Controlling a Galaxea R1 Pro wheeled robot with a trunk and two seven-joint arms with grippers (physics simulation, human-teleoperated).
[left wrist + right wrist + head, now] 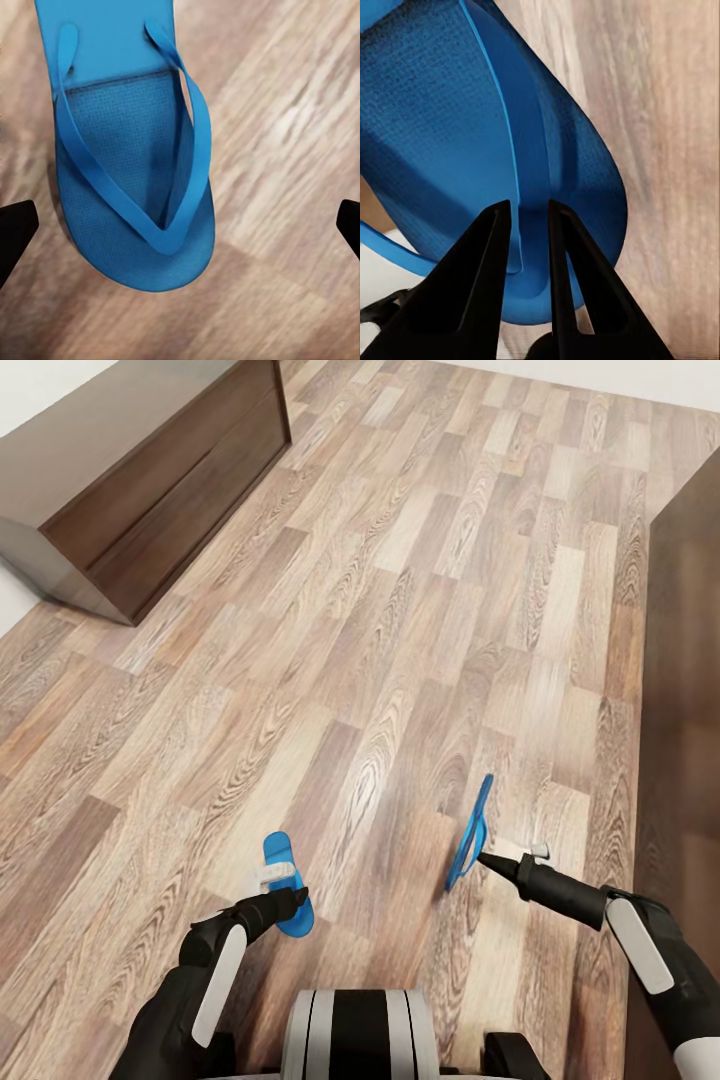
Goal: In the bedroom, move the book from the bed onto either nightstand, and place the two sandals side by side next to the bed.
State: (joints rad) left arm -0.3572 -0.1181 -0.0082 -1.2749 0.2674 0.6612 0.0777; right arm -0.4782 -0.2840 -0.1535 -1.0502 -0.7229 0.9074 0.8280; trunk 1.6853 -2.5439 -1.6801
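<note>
Light-brown wood-plank floor (400, 620) is seen, grained and matte; a long low dark-wood bench (150, 480) stands against the white wall, well apart from the sandals. A dark wooden edge (690, 660) borders the floor on the side opposite the bench. One blue sandal (287, 885) lies flat, straps up, beneath the left gripper (285, 900), whose fingers are spread wide, touching nothing; the second sandal (470, 830) is held on edge, pinched at its strap by the nearly closed right gripper (531, 225).
</note>
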